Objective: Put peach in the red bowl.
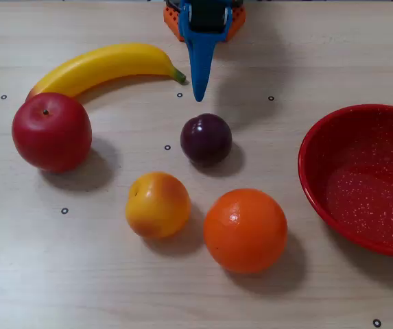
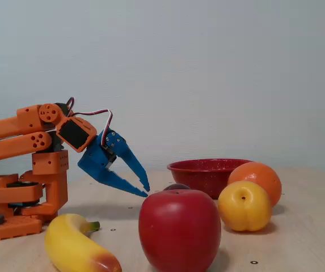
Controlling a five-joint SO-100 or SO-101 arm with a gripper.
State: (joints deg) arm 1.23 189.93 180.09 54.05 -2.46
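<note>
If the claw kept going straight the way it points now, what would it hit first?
Most likely the dark purple round plum: in a fixed view from above, the blue claw points straight at it. From the side, the claw angles downward, so it might meet the wooden table first.

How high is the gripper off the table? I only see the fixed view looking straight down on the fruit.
Observer: In a fixed view from the side, the gripper hangs clear of the table, slanting down toward the plum.
Operator: Are the jaws open?
Observer: Their tips sit nearly together; I cannot tell if they are fully shut.
Operator: Anything about the peach?
Observer: The peach rests on the table with its stem dimple turned sideways, toward the side camera.
</note>
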